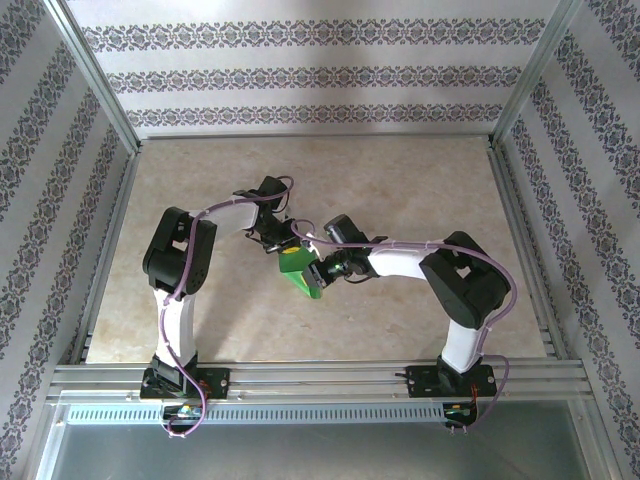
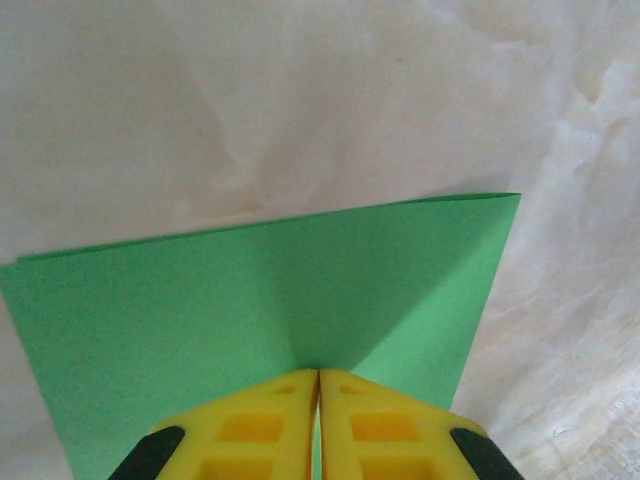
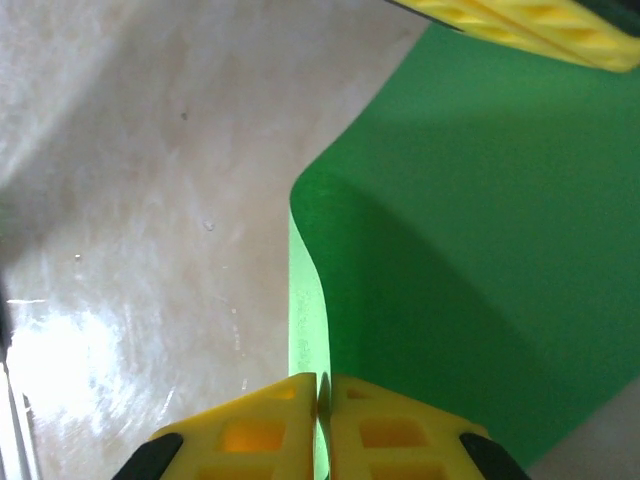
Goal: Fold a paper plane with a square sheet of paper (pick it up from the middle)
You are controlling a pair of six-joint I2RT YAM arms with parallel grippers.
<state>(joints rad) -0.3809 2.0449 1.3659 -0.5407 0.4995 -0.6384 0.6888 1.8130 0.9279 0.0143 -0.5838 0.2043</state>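
Centre of the tabletop (image 1: 400,190), both arms bent inward and meeting over the middle.

The square sheet of paper (image 1: 298,272), bright green, is under the left gripper. It looks lifted where the right gripper holds it. I cannot tell whether its low corner touches the surface.

Left gripper (image 1: 283,247) comes in from the far left side. In the left wrist view its (image 2: 318,375) jaws are pressed together with the yellow fingers (image 2: 250,430) pressing down on top of the paper. No gap shows beyond a thin slit. The paper spreads out flat ahead of it. The far edge runs straight, and a second layer peeks out at the left corner, so it reads as doubled over there.

Right gripper (image 1: 322,272) comes in from the right, just beside the left one. In the right wrist view its (image 3: 322,380) jaws are closed tight on a paper edge. From that pinch the sheet (image 3: 480,250) bows up in a soft curve. The left gripper's fingers (image 3: 520,28) show at the top right corner, on the same sheet.

Pale marbled tabletop under everything.
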